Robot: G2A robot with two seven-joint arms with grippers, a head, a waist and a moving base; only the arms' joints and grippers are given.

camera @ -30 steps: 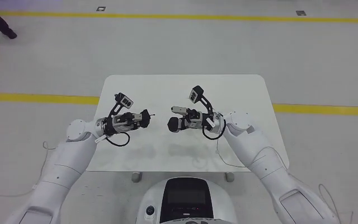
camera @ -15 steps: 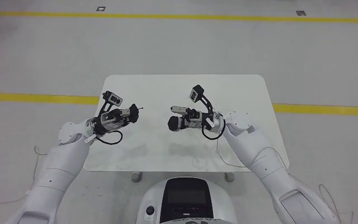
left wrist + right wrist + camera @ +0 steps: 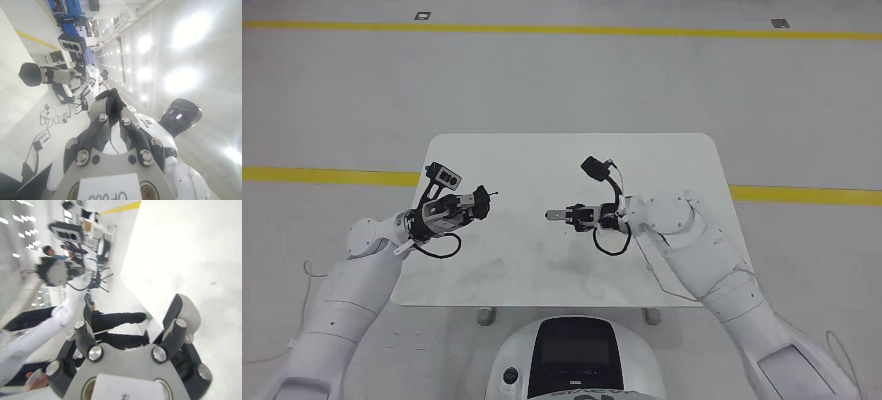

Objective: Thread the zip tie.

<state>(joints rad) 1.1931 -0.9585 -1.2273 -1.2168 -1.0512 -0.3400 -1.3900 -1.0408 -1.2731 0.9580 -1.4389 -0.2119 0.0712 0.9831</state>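
At nine o'clock my left gripper [image 3: 111, 96] pinched the zip tie [image 3: 110, 130]; my open right gripper [image 3: 132, 303] likely needed its tip.

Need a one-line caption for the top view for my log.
Above the white table, the left pincer grips the black zip tie; the open right pincer points toward it, apart.

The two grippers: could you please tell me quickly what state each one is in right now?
Left gripper: shut on the thin black plastic zip tie.
Right gripper: open, holding nothing.
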